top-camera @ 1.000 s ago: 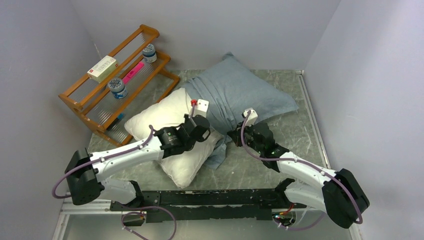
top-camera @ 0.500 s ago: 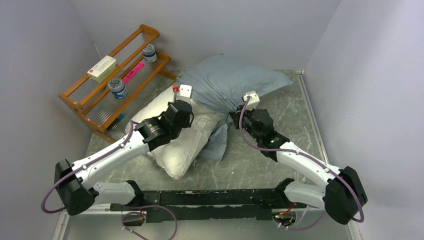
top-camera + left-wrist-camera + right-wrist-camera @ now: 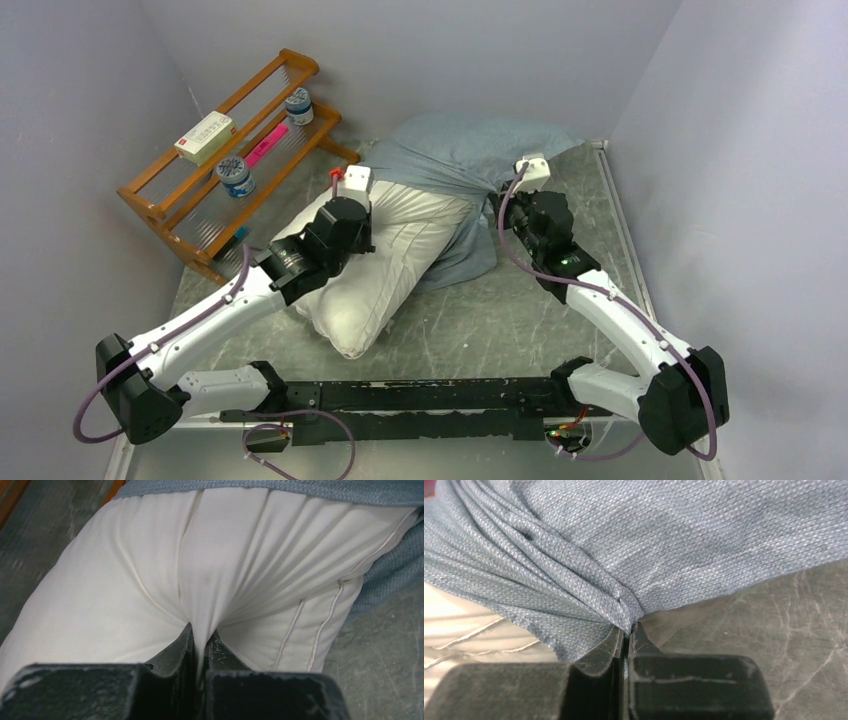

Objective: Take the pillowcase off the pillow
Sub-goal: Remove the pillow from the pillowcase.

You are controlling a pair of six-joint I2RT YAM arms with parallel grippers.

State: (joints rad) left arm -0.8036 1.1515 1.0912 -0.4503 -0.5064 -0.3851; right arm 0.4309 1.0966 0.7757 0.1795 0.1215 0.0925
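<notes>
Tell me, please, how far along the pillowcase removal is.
Done: most of the pillow lies bare. In hand: the left fingers pinch the pillow, and the right fingers pinch the pillowcase. Left: the pillowcase covers the pillow's far end and has to come fully off.

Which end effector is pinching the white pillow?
The left end effector, shut on a fold of the pillow; the right end effector grips the blue-grey pillowcase.

A plump white stuffed pillow (image 3: 385, 270) lies on the grey marbled table (image 3: 520, 320), its far end inside a slate blue-grey cloth pillowcase (image 3: 455, 150). The left gripper (image 3: 352, 205) meets the pillow, and the right gripper (image 3: 503, 203) meets bunched pillowcase cloth.
</notes>
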